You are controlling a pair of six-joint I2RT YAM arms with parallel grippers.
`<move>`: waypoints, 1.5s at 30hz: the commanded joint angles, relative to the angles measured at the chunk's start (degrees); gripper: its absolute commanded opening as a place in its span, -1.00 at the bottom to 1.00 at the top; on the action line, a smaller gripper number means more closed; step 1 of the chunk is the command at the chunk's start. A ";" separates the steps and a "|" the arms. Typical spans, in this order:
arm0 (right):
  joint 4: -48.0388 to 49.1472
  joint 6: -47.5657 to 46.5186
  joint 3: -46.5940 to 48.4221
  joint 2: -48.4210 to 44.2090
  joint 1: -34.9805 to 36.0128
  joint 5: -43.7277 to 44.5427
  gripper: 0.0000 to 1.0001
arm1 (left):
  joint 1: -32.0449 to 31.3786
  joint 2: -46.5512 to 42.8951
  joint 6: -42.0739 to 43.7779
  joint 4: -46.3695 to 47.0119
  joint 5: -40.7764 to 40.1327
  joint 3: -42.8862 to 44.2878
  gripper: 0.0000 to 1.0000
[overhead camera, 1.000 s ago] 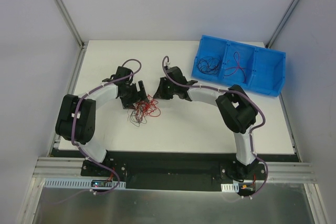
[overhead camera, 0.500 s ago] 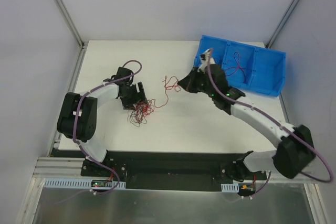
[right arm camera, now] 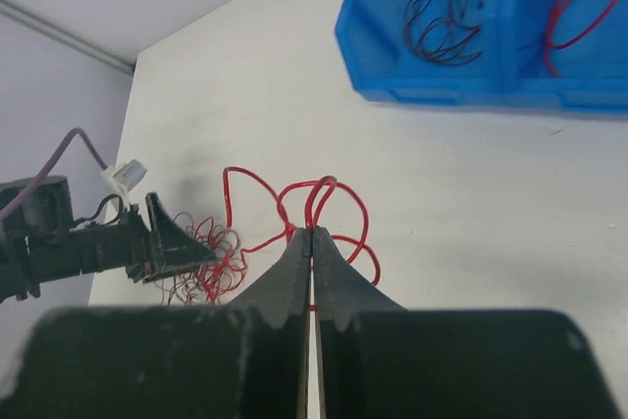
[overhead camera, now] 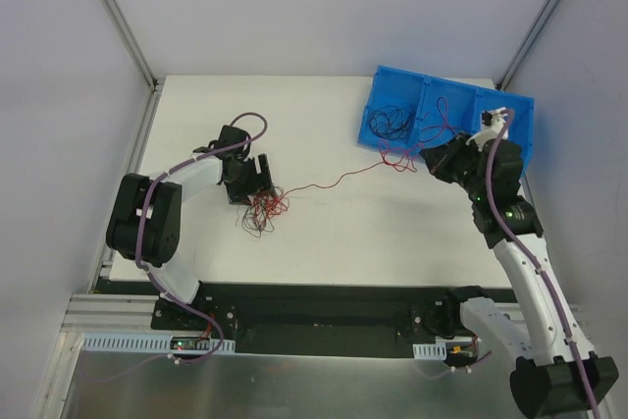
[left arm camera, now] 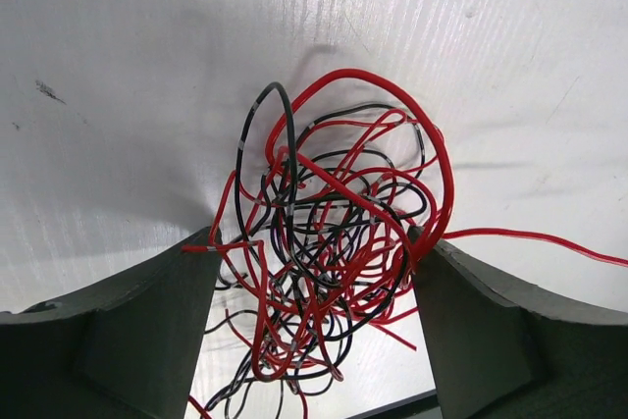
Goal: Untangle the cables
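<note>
A tangle of thin red and black cables [overhead camera: 263,208] lies on the white table. My left gripper [overhead camera: 250,182] sits over it, open, with the tangle [left arm camera: 329,242] between its two fingers [left arm camera: 137,321] and touching both. My right gripper [overhead camera: 430,159] is shut on one red cable [overhead camera: 339,181], which runs from the tangle across the table to just in front of the blue bin. In the right wrist view the shut fingertips [right arm camera: 312,233] pinch a loop of this red cable [right arm camera: 343,205], with the tangle [right arm camera: 201,254] far behind.
A blue three-compartment bin [overhead camera: 520,139] stands at the back right; it holds black wires [overhead camera: 390,123] in its left compartment and a red wire [overhead camera: 442,125] in the middle one. It also shows in the right wrist view [right arm camera: 392,46]. The table edge runs close behind the bin.
My right arm has swung right from the tangle to the blue bin's front, drawing one red cable out so it now stretches across the table. The left gripper has stayed on the tangle.
</note>
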 commanded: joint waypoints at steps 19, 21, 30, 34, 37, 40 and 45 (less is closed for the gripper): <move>0.66 -9.43 1.27 -4.80 -7.08 -43.89 -0.99 | -2.60 -24.62 13.39 -2.95 26.61 16.31 0.80; 3.13 -8.11 1.18 -3.83 -6.39 -47.15 -0.99 | -5.59 -23.66 13.57 -1.46 32.14 18.69 0.74; 12.87 1.02 1.88 -0.14 -1.46 -44.79 -0.99 | -20.53 -14.77 14.27 3.55 38.06 25.12 0.66; 14.39 2.53 2.93 1.61 1.44 -44.27 -0.99 | -23.26 -14.60 14.62 5.49 33.32 24.15 0.46; 14.65 2.44 3.46 3.02 3.63 -44.53 -0.99 | -23.79 -14.07 13.40 7.16 31.47 24.06 0.42; 14.65 2.09 3.72 4.34 5.57 -45.14 -0.99 | -23.97 -14.34 12.08 10.67 31.02 22.83 0.50; 15.97 2.44 4.16 6.10 8.82 -45.32 -0.99 | -24.23 -12.41 11.37 13.84 36.73 22.92 0.57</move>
